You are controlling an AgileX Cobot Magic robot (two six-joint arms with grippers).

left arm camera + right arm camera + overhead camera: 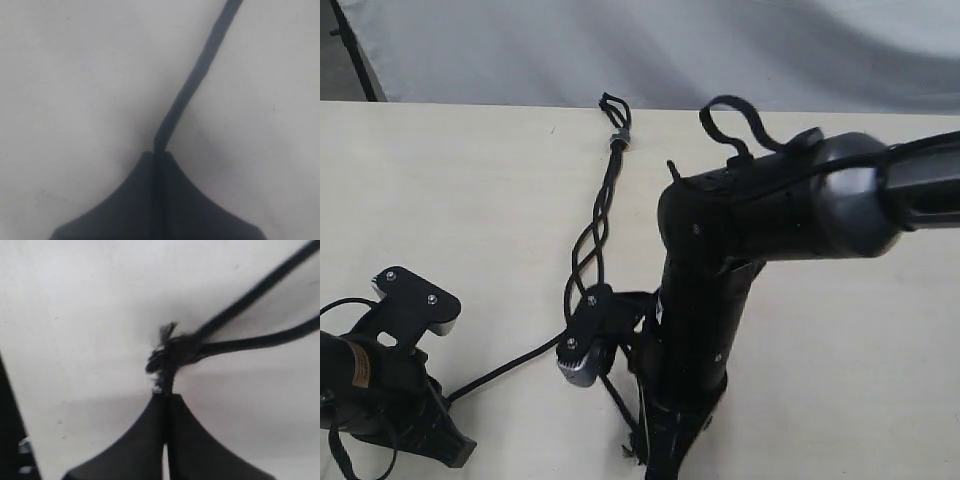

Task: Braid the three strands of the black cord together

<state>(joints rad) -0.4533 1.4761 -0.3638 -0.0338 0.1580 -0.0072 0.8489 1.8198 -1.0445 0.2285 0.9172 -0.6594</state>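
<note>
The black cord's loop (613,104) sits by the bench's (460,200) far edge. The left gripper (159,156) clamps one strand (195,80) aside and the right gripper (165,392) pinches knotted tips (172,352), probably separating strands for crossing.

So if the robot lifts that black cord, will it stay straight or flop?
Probably flop: the cord lies in loose wavy curves on the table. It looks thin, so it is likely light and easy to drag. Its frayed knot looks rough, so the shut right gripper likely won't let it slip.
</note>
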